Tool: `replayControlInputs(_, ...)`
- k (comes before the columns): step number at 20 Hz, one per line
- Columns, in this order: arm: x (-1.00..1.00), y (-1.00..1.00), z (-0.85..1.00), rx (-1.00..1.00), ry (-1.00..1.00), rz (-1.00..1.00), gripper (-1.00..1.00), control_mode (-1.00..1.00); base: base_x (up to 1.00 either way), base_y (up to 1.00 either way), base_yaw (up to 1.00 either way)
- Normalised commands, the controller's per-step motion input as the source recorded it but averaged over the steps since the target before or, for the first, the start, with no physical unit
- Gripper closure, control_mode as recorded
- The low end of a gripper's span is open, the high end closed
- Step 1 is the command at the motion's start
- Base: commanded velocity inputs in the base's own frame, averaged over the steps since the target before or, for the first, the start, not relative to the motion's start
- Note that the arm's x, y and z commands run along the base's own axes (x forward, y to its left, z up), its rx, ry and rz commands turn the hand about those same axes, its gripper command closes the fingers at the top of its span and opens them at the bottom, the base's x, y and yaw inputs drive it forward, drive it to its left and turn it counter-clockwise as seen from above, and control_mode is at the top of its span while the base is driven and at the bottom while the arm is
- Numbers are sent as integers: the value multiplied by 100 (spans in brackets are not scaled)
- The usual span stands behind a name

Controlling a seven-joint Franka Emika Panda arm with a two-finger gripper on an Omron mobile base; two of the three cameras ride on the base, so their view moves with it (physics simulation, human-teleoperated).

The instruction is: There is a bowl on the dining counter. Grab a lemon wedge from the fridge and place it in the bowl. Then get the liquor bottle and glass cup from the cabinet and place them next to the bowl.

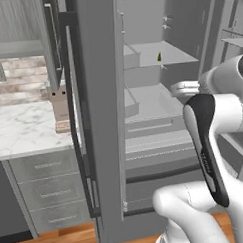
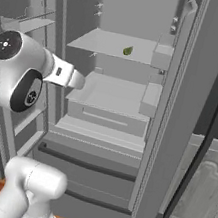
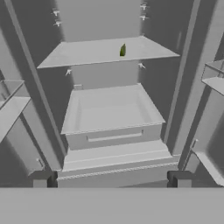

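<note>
The fridge (image 1: 101, 119) stands with both upper doors swung open, its grey inside facing me. The lemon wedge (image 3: 123, 50), tiny and greenish-yellow, sits upright on the upper shelf toward its right side, also seen in the base views (image 1: 159, 57) (image 2: 127, 50). My gripper (image 3: 110, 179) is open with nothing between its fingertips (image 3: 41, 178). It hovers in front of the fridge opening, level with the middle tray, below and well short of the wedge. The hand (image 2: 71, 77) reaches in from the left of the right base view.
A shallow tray (image 3: 111, 109) fills the middle level, with closed lower drawers (image 2: 91, 164) beneath. Door bins (image 2: 161, 54) flank the opening on both open doors. A marble worktop (image 1: 23, 128) backed by brick tiles lies left of the fridge.
</note>
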Motion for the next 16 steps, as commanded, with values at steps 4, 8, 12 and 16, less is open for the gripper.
replayControlInputs(4,0,-38,0,0,0,-5,-100,-100,0,0,0)
replayControlInputs(8,0,-40,0,0,0,0,-100,-100,0,0,0)
replayControlInputs(12,9,-14,-1,0,2,0,-100,-100,0,0,0)
replayControlInputs(16,2,-6,0,0,0,0,-100,100,20,-13,0)
